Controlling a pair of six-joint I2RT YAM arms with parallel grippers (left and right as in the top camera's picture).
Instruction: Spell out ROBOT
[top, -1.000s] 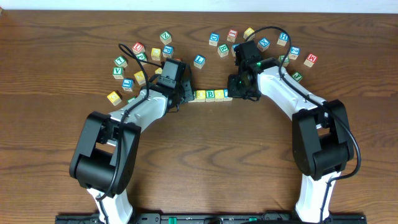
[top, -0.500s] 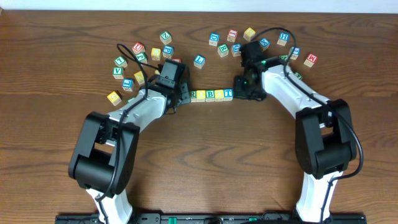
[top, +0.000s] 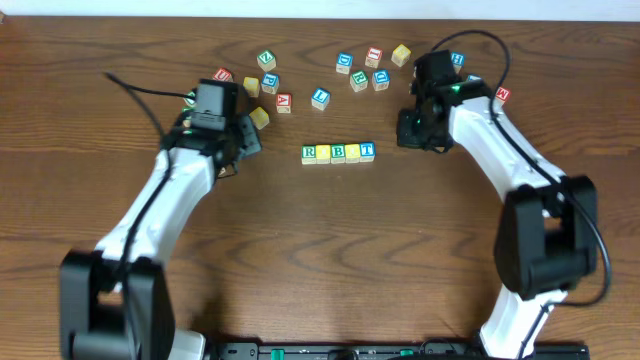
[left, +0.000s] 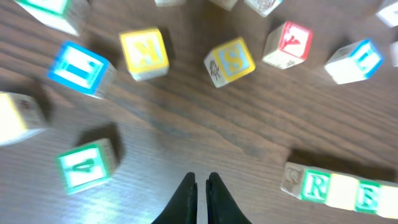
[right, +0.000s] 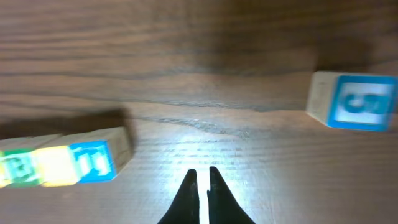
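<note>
- The row of 5 cubes (top: 338, 152) lies in a line on the table (top: 320, 250). It reads R, plain yellow, B, plain yellow, T, with each cube touching the next, so the word looks laid out.
- Risk: the right claw (top: 408, 138) sits near the T cube (right: 93, 163) at the row's end. A low sweep past it would likely knock the line crooked.
- Risk: the left claw (top: 240, 142) hangs beside loose cubes (left: 230, 61). A careless swing could shove 1 toward the R cube (left: 316, 186).
- Both claws are closed, fingers together, holding nothing and touching no cube.
</note>
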